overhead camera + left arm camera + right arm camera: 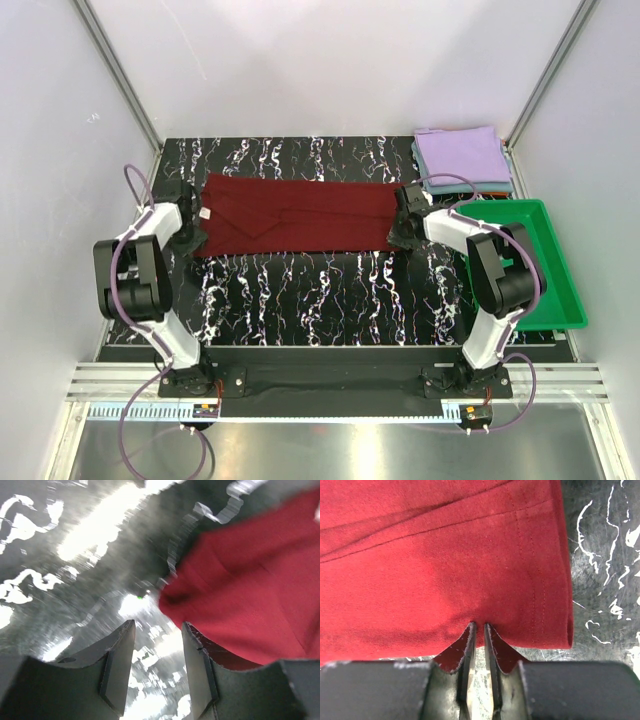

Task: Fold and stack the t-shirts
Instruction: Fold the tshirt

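A dark maroon t-shirt [300,215] lies folded into a long strip across the back of the table, with a small white neck label [205,212] at its left end. My left gripper [190,240] is at that left end and stands open over bare tabletop. In the left wrist view the open left gripper [159,630] holds nothing, and the t-shirt [250,590] lies just right of its right finger. My right gripper [400,235] is at the strip's right end. The right wrist view shows the gripper [478,627] shut on the near edge of the t-shirt [445,555], close to the hem.
A folded lavender t-shirt [462,155] sits on a grey-blue one [470,187] at the back right corner. A green plastic tray [545,290] stands along the right edge. The table [320,290] is black marble-patterned, with white walls on three sides.
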Action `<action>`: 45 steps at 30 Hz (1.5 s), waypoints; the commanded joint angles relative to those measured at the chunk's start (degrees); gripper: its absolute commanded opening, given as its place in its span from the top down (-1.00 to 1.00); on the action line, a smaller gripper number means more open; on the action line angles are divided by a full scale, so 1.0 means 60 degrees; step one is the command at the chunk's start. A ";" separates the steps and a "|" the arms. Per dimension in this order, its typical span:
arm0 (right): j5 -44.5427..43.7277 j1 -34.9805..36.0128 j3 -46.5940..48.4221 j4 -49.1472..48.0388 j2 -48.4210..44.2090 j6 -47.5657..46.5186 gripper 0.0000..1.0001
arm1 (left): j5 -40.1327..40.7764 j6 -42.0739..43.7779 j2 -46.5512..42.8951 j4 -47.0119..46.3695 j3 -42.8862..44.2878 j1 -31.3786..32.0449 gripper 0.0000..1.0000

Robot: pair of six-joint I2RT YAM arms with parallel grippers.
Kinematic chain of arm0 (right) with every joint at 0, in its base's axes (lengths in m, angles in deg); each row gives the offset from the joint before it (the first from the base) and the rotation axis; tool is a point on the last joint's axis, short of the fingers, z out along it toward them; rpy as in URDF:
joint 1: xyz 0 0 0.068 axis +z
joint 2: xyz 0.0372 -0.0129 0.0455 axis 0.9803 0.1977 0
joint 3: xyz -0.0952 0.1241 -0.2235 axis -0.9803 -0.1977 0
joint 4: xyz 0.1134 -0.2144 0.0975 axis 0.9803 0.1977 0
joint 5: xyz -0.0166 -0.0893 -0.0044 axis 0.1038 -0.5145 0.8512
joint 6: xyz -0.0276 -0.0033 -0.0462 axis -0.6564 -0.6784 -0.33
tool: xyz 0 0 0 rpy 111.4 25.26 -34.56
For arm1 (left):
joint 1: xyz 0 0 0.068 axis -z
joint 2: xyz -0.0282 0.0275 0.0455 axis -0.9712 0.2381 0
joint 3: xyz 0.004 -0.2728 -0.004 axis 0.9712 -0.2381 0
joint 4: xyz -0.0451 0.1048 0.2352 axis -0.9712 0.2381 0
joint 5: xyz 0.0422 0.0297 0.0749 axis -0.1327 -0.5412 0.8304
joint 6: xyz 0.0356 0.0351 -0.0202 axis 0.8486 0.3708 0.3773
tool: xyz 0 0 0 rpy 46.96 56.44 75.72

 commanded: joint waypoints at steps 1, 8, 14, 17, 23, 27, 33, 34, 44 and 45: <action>-0.0101 -0.0047 -0.0445 -0.0275 0.0010 -0.0198 0.63 | 0.0696 -0.0425 0.0640 0.0311 0.0501 -0.0224 0.04; 0.0030 -0.0047 -0.0358 0.0135 -0.1381 -0.0330 0.36 | -0.1452 0.1110 -0.1070 -0.1455 -0.0025 -0.0283 0.03; 0.0675 -0.0047 0.0053 0.0384 -0.2114 -0.0228 0.14 | -0.2452 0.1246 -0.2026 -0.1827 0.0105 0.0478 -0.09; 0.0966 -0.0033 0.0112 0.0428 -0.2231 -0.0155 0.10 | -0.3312 0.0909 -0.1660 -0.2483 -0.0084 0.0873 -0.11; 0.1027 -0.0033 0.0199 0.0545 -0.2641 -0.0198 0.07 | -0.4432 0.0205 -0.0724 -0.4141 -0.0700 0.1138 -0.11; 0.1056 -0.0047 0.0214 0.0531 -0.2817 -0.0213 0.08 | -0.4387 -0.0102 -0.0312 -0.4346 -0.0612 0.1431 -0.10; 0.1159 -0.0047 0.0185 0.0399 -0.2935 -0.0169 0.07 | -0.3976 -0.0322 0.0317 -0.4273 -0.0392 0.1563 0.03; 0.1173 -0.0047 0.0185 0.0385 -0.2920 -0.0169 0.07 | -0.3991 -0.0409 0.0376 -0.4316 -0.0378 0.1577 0.06; 0.1071 -0.0033 0.0199 0.0297 -0.2920 -0.0199 0.07 | -0.3449 -0.0556 0.0831 -0.3848 0.0062 0.1856 0.15; 0.1100 -0.0047 0.0214 0.0282 -0.2920 -0.0184 0.07 | -0.3434 -0.0586 0.0846 -0.3877 0.0062 0.1870 0.15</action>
